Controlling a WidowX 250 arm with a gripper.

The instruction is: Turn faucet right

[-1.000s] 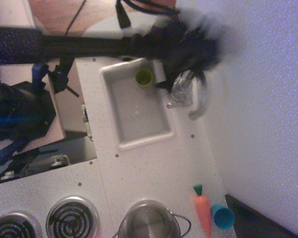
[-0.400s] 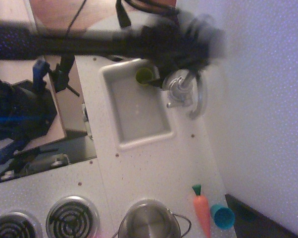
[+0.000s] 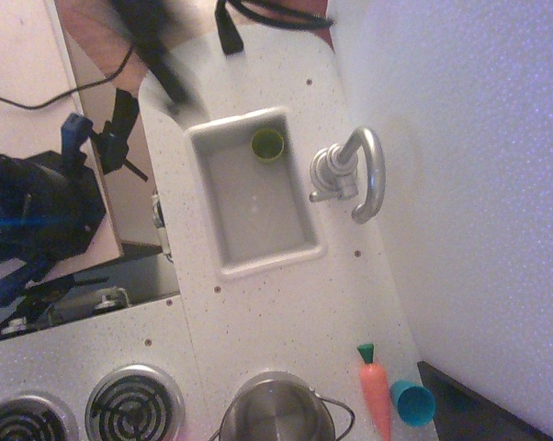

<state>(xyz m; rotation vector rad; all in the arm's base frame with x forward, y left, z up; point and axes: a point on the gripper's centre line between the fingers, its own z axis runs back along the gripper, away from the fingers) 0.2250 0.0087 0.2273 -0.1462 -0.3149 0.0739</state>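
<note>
Two stove burners [image 3: 134,402] sit at the lower left of a pale speckled surface [image 3: 286,312]. At the top left, toward 11 o'clock, the hand [image 3: 157,50] is a dark blur, well apart from everything; I cannot tell if it is apart or together. A sink [image 3: 299,243] holds a green cup [image 3: 267,143] in its top corner. A steel pot [image 3: 276,411] sits at 6 o'clock. Just right of the sink stands the faucet [image 3: 352,173], spout curving away from the basin, toward the wall. At 5 o'clock lie a carrot [image 3: 376,389] and a blue cup [image 3: 412,401].

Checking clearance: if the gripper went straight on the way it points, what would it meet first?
Likely the sink, at the rim of its near corner. The gripper is motion-blurred, and its height above the counter is unclear.
</note>
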